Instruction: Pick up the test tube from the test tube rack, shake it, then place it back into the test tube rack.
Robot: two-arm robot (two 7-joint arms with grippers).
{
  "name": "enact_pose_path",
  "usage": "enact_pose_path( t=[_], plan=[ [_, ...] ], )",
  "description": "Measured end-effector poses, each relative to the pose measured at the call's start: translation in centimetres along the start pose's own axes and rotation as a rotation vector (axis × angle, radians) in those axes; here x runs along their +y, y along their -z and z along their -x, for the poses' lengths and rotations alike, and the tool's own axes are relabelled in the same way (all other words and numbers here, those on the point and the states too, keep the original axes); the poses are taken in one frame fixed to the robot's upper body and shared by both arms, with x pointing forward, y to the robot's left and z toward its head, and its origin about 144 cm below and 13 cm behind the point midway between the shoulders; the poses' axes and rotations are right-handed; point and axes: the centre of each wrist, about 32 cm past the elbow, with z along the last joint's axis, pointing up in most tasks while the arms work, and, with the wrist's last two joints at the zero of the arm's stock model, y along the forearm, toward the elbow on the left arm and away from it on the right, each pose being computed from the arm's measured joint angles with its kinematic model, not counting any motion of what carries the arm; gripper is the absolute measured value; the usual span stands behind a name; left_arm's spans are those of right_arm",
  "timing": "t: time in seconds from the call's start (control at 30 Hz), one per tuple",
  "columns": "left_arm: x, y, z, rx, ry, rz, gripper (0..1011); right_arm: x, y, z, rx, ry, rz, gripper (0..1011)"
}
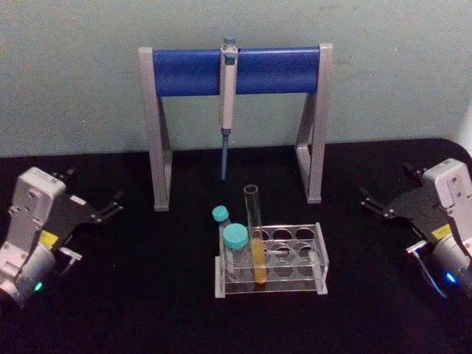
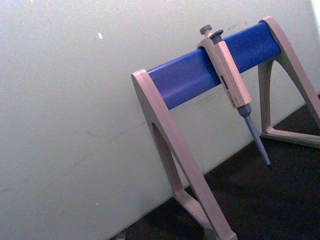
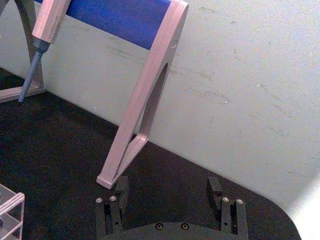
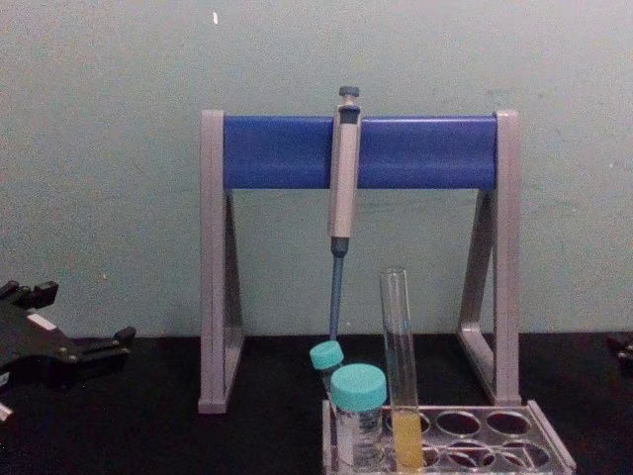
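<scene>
The test tube stands upright in the left part of the clear test tube rack, with yellow-orange liquid in its lower part. The chest view shows the test tube rising well above the test tube rack. My left gripper is held open above the black table, far to the left of the rack. My right gripper is held open far to its right. In the right wrist view the right gripper has its fingers spread wide with nothing between them. Neither gripper touches the tube.
Two teal-capped vials stand at the rack's left end, close to the tube. Behind the rack stands a blue-and-grey pipette stand with a pipette hanging from its bar. A pale wall closes the back.
</scene>
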Motion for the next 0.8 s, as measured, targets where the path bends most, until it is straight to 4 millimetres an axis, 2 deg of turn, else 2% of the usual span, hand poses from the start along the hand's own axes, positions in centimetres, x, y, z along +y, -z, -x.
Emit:
enact_pose_path(
  t=[0.8],
  plan=[
    [0.00, 0.00, 0.00, 0.000, 0.000, 0.000, 1001, 0.00, 0.00, 0.00, 0.000, 0.000, 0.000, 1000]
  ],
)
